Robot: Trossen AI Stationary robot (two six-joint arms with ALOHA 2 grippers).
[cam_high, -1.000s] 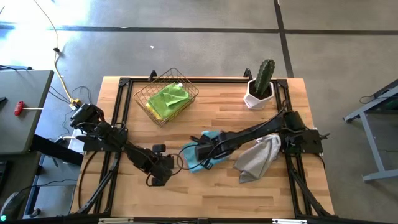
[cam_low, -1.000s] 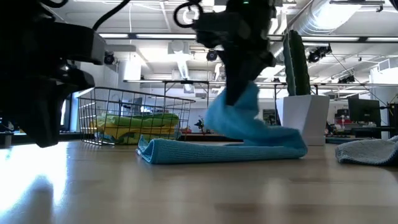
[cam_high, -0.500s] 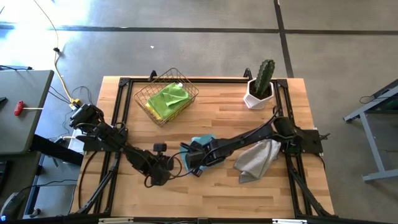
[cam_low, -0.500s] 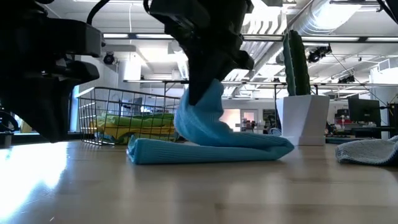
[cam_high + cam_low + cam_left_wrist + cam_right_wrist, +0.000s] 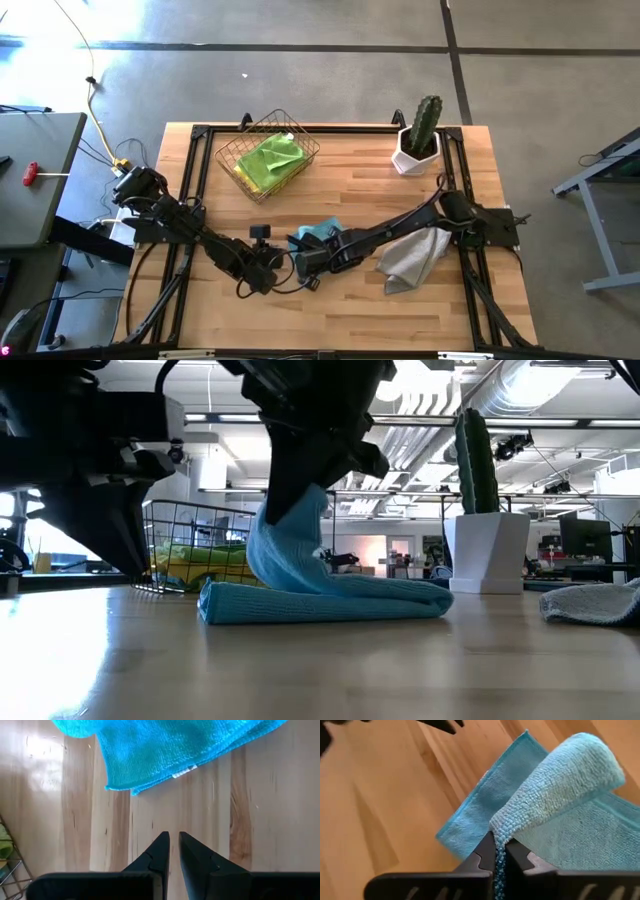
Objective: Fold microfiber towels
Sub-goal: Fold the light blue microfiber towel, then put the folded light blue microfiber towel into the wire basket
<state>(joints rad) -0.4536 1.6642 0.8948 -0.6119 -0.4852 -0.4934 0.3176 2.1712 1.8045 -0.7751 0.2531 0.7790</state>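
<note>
A light blue microfiber towel (image 5: 322,233) lies in the middle of the table, one part of it raised (image 5: 290,550). My right gripper (image 5: 498,851) is over the towel's left part (image 5: 302,263) and is shut on that raised part. My left gripper (image 5: 173,839) is just left of the towel (image 5: 272,265), above bare wood. It points down, its fingers shut with only a slim gap and nothing between them. The towel's near corner (image 5: 120,787) lies flat ahead of it. My right gripper pinches a raised edge of the blue towel (image 5: 501,836) between its two fingers; how many layers I cannot tell. The fingers slant down from the table's right side. The held part arches up slack (image 5: 300,520), and the remainder lies flat on the table (image 5: 340,602).
A wire basket (image 5: 266,160) with lime green cloths stands at the far left. A cactus in a white pot (image 5: 418,140) stands at the far right. A crumpled grey towel (image 5: 412,256) lies under my right arm. Bare wood lies along the near edge.
My right gripper has gone toward the table's left edge, keeping its height and staying shut. It has drawn the raised part of the blue towel over the part that stays flat on the table. My left gripper has turned at the wrist in place.
</note>
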